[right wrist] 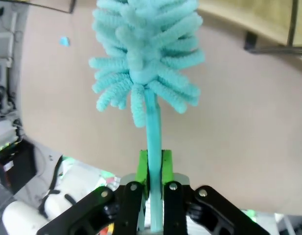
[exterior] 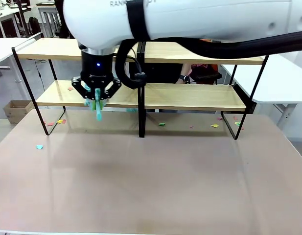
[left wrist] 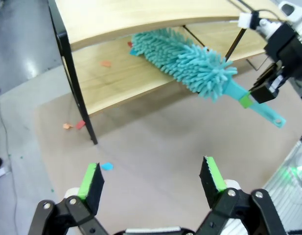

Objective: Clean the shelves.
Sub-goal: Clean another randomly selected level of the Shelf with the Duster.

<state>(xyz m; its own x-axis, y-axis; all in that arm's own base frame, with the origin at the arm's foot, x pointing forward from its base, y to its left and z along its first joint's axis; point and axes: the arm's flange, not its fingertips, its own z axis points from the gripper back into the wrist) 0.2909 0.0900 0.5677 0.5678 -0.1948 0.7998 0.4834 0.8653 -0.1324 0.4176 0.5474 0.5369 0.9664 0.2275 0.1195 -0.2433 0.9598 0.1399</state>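
The shelves (exterior: 190, 98) stand at the far side of the table, two wooden tiers in a black frame. My right arm reaches across to their left section. The right gripper (exterior: 97, 102) is shut on the handle of a teal fluffy duster (exterior: 98, 115). In the left wrist view the duster's head (left wrist: 185, 56) lies between the two boards of the shelves (left wrist: 106, 78), resting over the lower one, with the right gripper (left wrist: 253, 95) at its handle. The right wrist view shows the gripper (right wrist: 154, 164) clamped on the duster's handle (right wrist: 151, 122). My left gripper (left wrist: 153, 178) hovers open above the table.
Small coloured paper scraps lie on the lower board (left wrist: 106, 63) and on the table (exterior: 39, 146) (exterior: 162, 124) (exterior: 215, 126). A person's hand (exterior: 182, 78) shows behind the shelves. A cardboard box (exterior: 16, 110) sits on the floor at left. The table's near half (exterior: 151, 186) is bare.
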